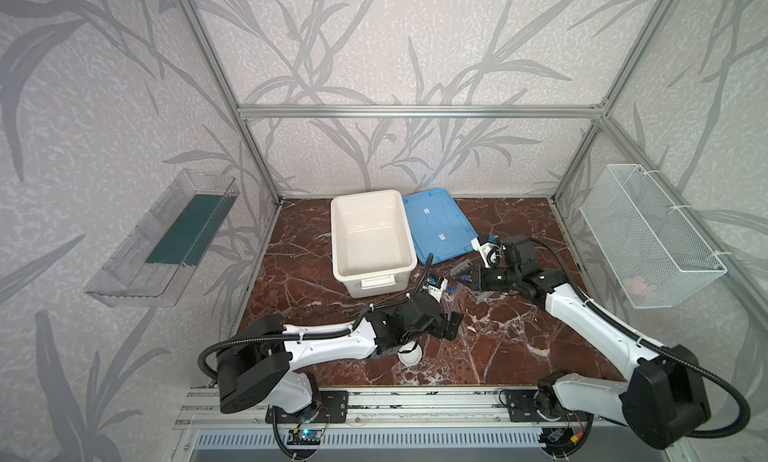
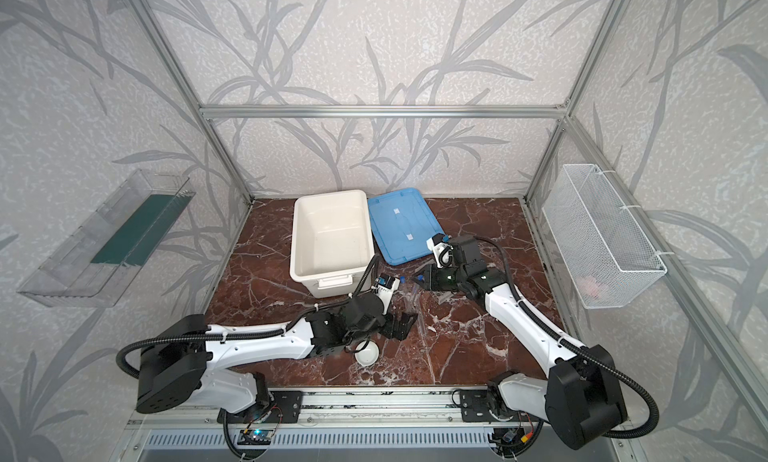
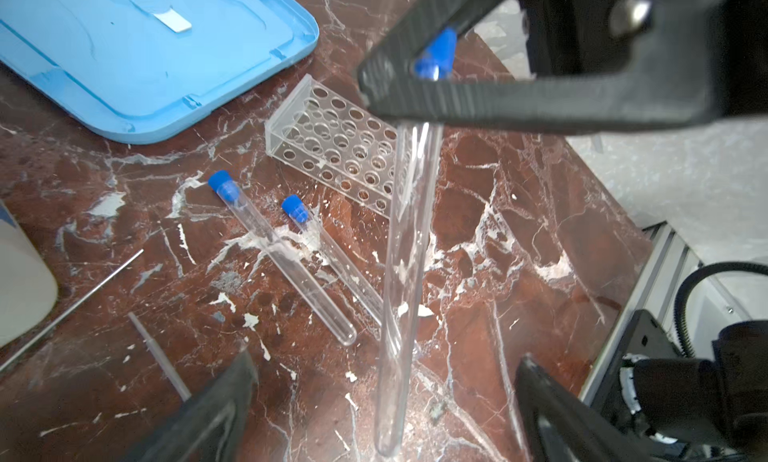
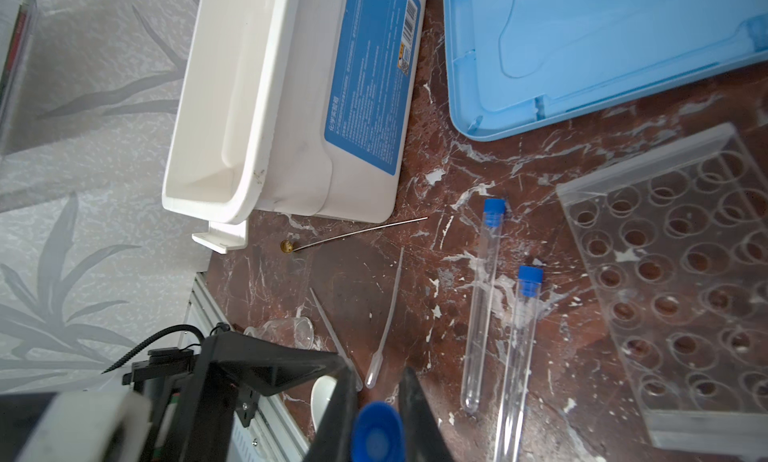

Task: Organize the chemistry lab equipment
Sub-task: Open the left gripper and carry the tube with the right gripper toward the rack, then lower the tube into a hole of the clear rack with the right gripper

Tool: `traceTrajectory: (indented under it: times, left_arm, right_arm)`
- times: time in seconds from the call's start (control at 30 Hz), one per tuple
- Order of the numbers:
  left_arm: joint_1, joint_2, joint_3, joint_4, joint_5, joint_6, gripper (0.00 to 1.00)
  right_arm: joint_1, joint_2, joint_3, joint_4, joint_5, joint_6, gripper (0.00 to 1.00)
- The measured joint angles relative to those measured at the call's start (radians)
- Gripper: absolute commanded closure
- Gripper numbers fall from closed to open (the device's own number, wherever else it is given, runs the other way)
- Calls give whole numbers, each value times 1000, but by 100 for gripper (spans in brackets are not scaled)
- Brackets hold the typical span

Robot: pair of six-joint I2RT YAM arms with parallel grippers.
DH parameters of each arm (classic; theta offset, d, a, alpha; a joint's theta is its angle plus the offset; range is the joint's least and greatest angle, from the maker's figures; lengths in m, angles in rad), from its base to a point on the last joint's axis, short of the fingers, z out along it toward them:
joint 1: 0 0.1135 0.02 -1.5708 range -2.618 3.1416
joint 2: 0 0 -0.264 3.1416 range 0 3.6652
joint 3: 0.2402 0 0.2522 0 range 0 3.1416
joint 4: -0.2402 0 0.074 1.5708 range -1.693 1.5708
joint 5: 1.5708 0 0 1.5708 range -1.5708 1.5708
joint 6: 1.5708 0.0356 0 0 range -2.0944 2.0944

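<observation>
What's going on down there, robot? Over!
Left gripper open. Right gripper shut on test tube near its blue cap. Rack looks empty; two tubes lying beside it. Nothing between tube and rack.

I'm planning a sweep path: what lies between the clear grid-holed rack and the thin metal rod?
Two clear blue-capped test tubes lie side by side between the rack and the rod, shown in the left wrist view.

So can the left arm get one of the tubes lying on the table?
Probably yes. The left fingers are open and the lying tubes are close ahead, uncovered. But the tube held by the right fingers hangs between the left ones and might get bumped.
</observation>
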Motion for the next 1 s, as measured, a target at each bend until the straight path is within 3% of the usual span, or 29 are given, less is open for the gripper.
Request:
traceTrajectory:
  times: [0.27,0.47,0.73,1.0]
  left_arm:
    - [2,0,242,-164,-11,-130,1]
    - [35,65,299,-196,36,-208,1]
    - [95,178,402,-224,80,-216,1]
    - [129,233,454,-254,66,-179,1]
  right_arm:
    - [1,-165,24,-5,314,-138,83]
    - [1,-188,9,114,512,-246,83]
    - [1,-71,-30,343,612,-328,83]
    - [1,95,-31,535,624,-347,83]
